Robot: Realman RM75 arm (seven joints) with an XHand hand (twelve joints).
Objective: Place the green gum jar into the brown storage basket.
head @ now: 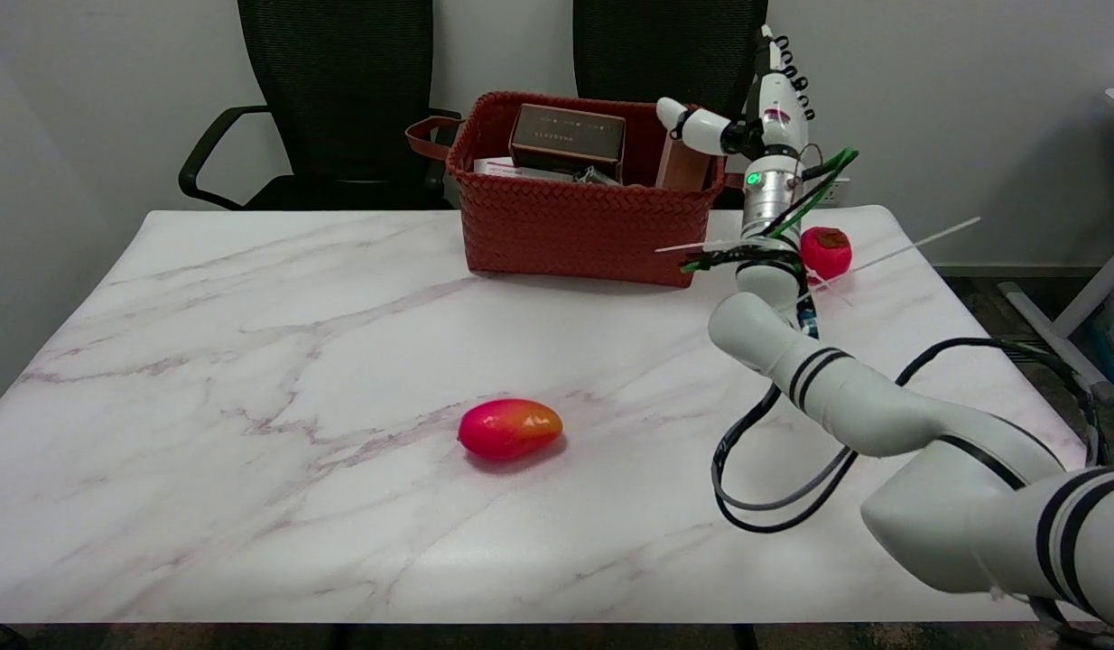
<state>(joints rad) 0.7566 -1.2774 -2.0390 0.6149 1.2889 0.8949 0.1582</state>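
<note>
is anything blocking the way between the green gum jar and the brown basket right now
No green gum jar shows in the head view. The right hand is open and empty, raised above the right end of the brown woven storage basket, so nothing visible stands in the way; the jar may already be inside, hidden by the basket's wall.

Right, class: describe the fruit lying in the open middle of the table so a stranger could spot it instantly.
Start at the white marble table, then look toward its near centre, well in front of the brown woven basket. There lies a mango on its side. Unlike the round red fruit behind the arm, it is oval, with a yellow-orange blush.
</note>
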